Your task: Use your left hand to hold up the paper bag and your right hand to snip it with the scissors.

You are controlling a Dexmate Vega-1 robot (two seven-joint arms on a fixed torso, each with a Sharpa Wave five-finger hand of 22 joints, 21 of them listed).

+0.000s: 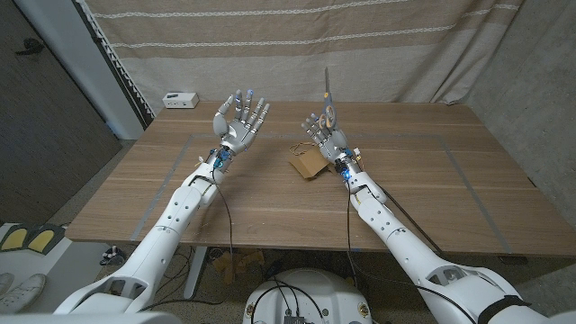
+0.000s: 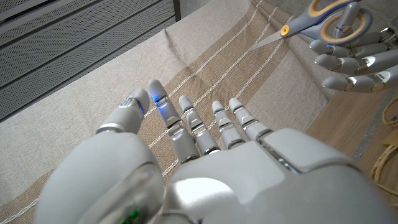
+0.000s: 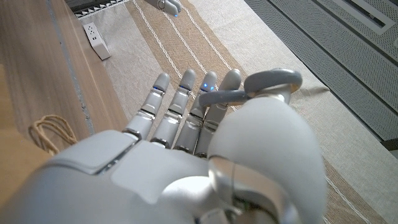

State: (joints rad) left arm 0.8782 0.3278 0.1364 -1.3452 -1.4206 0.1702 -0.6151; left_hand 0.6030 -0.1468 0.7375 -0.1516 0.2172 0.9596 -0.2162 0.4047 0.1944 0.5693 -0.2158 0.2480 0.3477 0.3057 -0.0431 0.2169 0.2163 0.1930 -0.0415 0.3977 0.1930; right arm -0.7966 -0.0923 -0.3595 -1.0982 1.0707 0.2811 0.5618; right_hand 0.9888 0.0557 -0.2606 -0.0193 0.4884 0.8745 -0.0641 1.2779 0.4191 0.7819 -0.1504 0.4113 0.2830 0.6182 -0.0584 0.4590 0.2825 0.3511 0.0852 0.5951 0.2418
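My left hand (image 1: 239, 118) is raised above the table's far left-middle, fingers spread, holding nothing; its palm (image 2: 205, 155) faces the left wrist camera. My right hand (image 1: 324, 128) is also raised and grips the scissors (image 1: 328, 90) by their grey and orange handles, blades pointing up. In the left wrist view the scissors (image 2: 317, 18) sit in the right hand (image 2: 354, 59). The grey handle loop (image 3: 268, 86) crosses my right hand's fingers (image 3: 186, 106). The brown paper bag (image 1: 306, 162) lies on the table just beside the right wrist, its twine handles (image 3: 53, 134) loose. Neither hand touches it.
A white box (image 1: 180, 99) sits at the table's far left corner, seen as a socket strip (image 3: 96, 40) in the right wrist view. A striped beige curtain (image 1: 378, 45) hangs behind the wooden table (image 1: 270, 216). Faint tape lines mark the tabletop.
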